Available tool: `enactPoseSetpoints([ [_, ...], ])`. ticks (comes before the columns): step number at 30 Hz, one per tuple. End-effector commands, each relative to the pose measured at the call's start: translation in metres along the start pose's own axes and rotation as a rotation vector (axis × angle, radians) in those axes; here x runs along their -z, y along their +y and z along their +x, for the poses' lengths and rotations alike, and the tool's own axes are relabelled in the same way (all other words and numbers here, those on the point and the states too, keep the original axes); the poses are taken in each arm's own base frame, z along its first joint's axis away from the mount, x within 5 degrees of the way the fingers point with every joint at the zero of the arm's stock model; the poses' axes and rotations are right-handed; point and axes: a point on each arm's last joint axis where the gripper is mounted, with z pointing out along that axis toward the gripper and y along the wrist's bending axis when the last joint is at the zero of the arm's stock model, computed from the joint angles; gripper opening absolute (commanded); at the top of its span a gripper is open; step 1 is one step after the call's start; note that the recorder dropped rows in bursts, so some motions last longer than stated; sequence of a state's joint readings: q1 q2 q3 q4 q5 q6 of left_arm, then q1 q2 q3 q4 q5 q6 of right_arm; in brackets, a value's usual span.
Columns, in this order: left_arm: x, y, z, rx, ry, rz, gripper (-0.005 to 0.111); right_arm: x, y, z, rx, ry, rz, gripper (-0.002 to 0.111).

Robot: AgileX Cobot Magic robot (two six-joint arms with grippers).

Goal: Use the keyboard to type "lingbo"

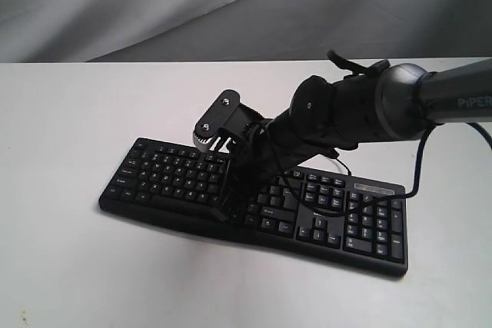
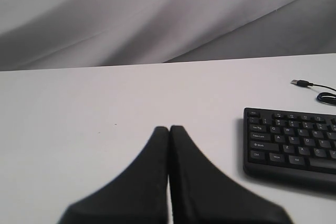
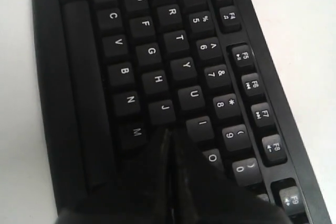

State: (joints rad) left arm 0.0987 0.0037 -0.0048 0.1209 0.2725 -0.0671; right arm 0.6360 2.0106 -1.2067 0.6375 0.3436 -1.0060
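The keyboard (image 1: 330, 217) lies flat on the white table (image 1: 77, 266), running from the centre left to the lower right of the exterior view, legends facing the camera side so both arms can reach its rows. The right arm comes in from the upper right of that frame and slants down over the keyboard's middle. The right gripper (image 3: 169, 134) has its two fingers pressed together with nothing between them, which makes one narrow point, sensible for pressing a single key without catching its neighbours. In the right wrist view that point sits among J, M, I and O, covering what is probably the K key. Whether it is pressing or only hovering I cannot tell, nor which letter of the word is due. The left gripper (image 2: 169, 129) is likewise pinched together and empty, held over bare table near the keyboard's Esc and Caps Lock end, apparently parked clear so the right arm can type alone.
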Motion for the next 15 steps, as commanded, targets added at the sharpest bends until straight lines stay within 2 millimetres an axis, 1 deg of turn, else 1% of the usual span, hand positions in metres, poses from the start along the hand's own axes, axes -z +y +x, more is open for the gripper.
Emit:
enactPoseSetpoints([
  [1, -0.0001, -0.0002, 0.0006, 0.006, -0.008, 0.001, 0.001, -0.0005, 0.0015, 0.0032, 0.013, 0.023, -0.013, 0.000],
  [15, -0.0001, -0.0002, 0.0006, 0.006, -0.008, 0.001, 0.001, -0.0004, -0.0003, 0.0064, 0.031, 0.058, 0.005, 0.000],
])
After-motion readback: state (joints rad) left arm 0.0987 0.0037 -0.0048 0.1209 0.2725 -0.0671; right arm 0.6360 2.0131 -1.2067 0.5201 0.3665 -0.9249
